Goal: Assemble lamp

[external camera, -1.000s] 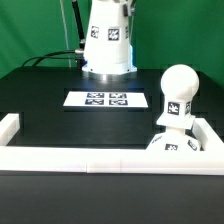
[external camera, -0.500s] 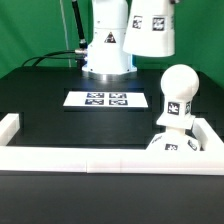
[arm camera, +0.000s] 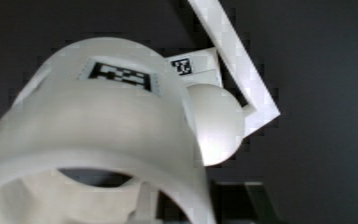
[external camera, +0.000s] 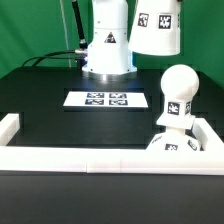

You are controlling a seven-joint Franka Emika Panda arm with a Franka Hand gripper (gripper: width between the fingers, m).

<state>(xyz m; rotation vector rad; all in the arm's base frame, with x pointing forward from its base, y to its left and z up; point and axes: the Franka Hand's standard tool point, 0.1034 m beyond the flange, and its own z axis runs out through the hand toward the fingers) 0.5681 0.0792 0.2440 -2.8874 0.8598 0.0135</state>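
Observation:
The white tapered shade [external camera: 158,25] hangs in the air at the top of the exterior view's right, above and slightly behind the bulb, with tags on its side. It fills much of the left half of the wrist view [arm camera: 105,130]. My gripper [arm camera: 185,203] is shut on the shade's wall; one dark finger [arm camera: 247,205] shows beside it. The gripper is out of the exterior view. The ball-shaped bulb [external camera: 177,92] stands upright on the square base [external camera: 175,144] at the exterior view's right. The bulb also shows past the shade in the wrist view [arm camera: 217,120].
The marker board [external camera: 108,99] lies on the black table in front of the arm's white pedestal [external camera: 107,45]. A low white wall [external camera: 90,160] runs along the front, with corner pieces at both ends around the base.
The shade has moved from in front of the arm's pedestal toward the exterior view's right, over the bulb. Bulb and base have not moved.

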